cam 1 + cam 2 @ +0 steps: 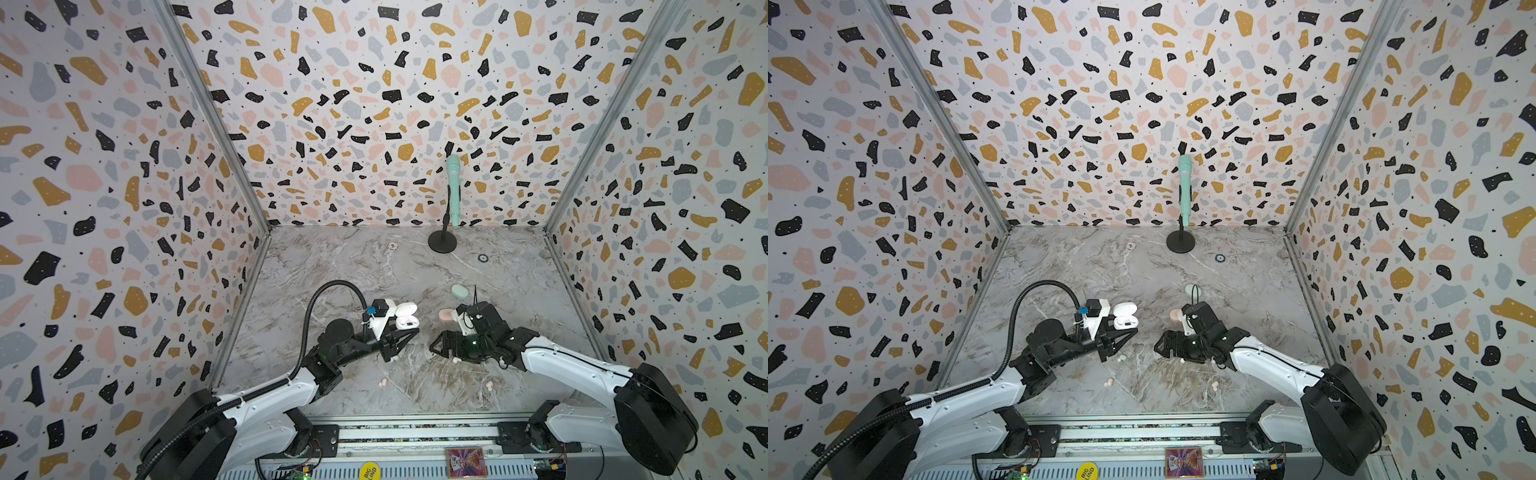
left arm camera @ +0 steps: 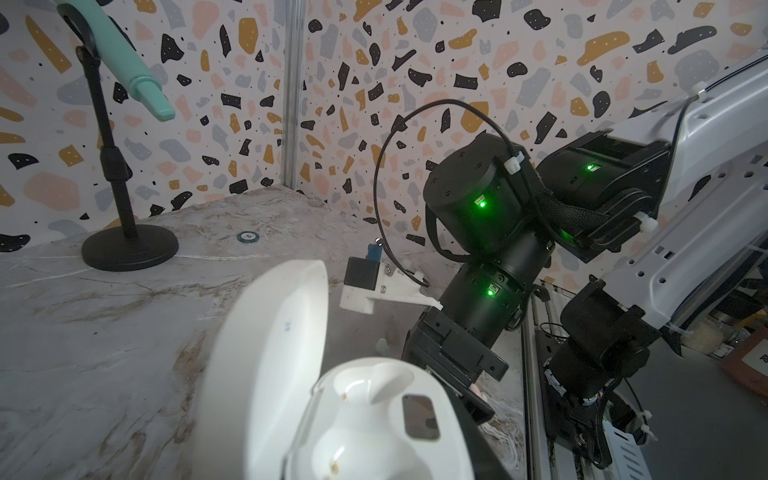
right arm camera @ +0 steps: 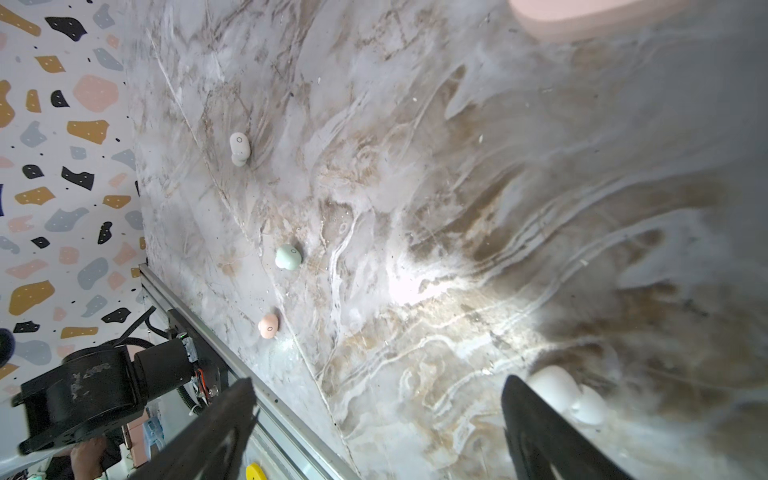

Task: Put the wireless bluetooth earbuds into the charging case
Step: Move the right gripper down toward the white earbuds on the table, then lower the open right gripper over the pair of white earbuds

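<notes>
My left gripper is shut on the white charging case, held above the table with its lid swung up. Both sockets show empty. My right gripper stands open low over the marble, nothing between its fingers. A white earbud lies just beside one finger, partly behind it. Farther off lie another white earbud, a mint earbud and a pink earbud. In both top views a second pink earbud lies near the front edge.
A shut pink case and a shut mint case lie behind my right gripper. A mint microphone on a black stand is at the back wall, with a small round chip nearby. Patterned walls enclose three sides.
</notes>
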Action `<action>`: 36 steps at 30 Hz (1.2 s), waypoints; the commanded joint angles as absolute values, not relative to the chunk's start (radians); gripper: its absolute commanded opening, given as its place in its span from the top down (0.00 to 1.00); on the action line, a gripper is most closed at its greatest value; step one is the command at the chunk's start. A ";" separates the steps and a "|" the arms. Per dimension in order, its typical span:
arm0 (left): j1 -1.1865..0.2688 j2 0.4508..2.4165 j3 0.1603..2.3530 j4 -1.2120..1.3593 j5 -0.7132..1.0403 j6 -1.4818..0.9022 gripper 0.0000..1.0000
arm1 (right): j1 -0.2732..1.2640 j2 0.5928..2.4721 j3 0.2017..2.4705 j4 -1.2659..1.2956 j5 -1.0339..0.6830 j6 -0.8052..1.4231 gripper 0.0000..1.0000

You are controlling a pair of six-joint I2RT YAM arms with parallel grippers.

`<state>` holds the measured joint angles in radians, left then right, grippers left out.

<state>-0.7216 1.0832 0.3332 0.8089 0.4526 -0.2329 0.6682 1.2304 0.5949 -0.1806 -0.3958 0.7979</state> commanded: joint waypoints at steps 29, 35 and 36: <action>-0.715 1.081 0.322 0.875 0.451 -0.243 0.86 | 0.678 1.335 0.668 -0.204 -0.445 0.773 0.04; -0.715 1.081 0.322 0.875 0.450 -0.242 0.86 | 0.692 1.363 0.720 -0.190 -0.492 0.781 0.04; -0.714 1.081 0.323 0.874 0.449 -0.243 0.86 | 0.692 1.363 0.725 -0.198 -0.490 0.778 0.04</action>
<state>-0.7200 1.0885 0.3317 0.8101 0.4526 -0.2405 0.6861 1.3624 0.6922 -0.1886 -0.4629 0.7700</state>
